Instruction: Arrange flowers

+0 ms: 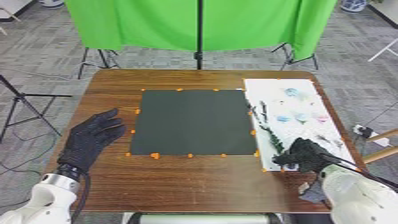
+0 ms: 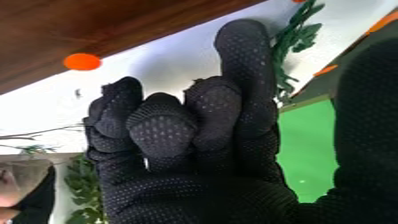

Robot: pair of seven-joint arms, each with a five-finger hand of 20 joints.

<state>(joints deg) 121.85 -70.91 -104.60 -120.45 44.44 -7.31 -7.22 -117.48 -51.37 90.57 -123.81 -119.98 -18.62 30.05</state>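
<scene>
"Starting with what?"

"With the table (image 1: pixel 178 185), wide and brown. Then up to the green cloth (image 1: pixel 191 25), beyond the far edge."

"And next?"

"Looking at a dark mat (image 1: pixel 191 122) in the middle, then a white sheet (image 1: pixel 266 90) along the right side."

"Seeing any hands?"

"Yes, the left hand (image 1: pixel 93 132) beside the mat, released and relaxed. Also the right hand (image 1: pixel 306 152) over the sheet's near end, closed, with fingers bent."

"And to arrange?"

"A leafy sprig (image 1: pixel 274 142) on the sheet, close by the right hand; can't tell whether touching. Farther up, blue and pink flowers (image 1: pixel 292 92). Smallest of all, orange dots (image 1: pixel 155 156) round the mat."
</scene>
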